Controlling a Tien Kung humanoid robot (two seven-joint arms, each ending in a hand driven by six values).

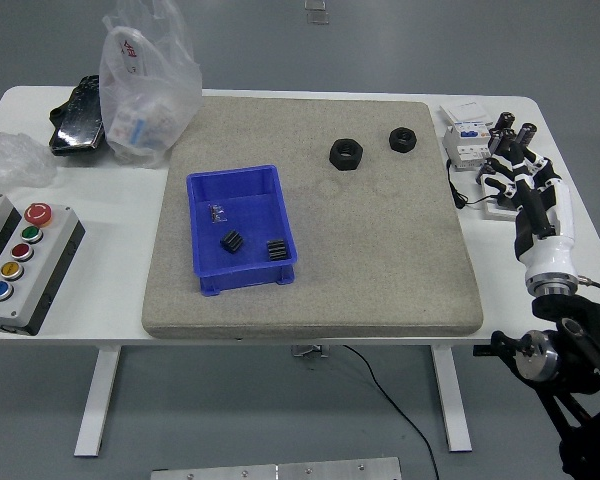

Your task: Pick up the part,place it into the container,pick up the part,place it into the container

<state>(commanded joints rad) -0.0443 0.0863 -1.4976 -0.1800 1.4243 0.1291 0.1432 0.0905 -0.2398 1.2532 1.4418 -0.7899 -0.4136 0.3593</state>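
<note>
Your right robot hand [520,172] sits right of frame, fingers apart, empty. Two black nuts [346,154] lie upper centre on the mat. Next: reach, grasp one, carry to blue container [202,270].

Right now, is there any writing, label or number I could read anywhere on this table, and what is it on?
None is readable.
Red mark on the clear plastic bag: too blurred.
Blue-and-white label on the white electrical unit: too small.
Grey control box with coloured push buttons: no legible text.
Blue plastic bin: no print visible.
</note>
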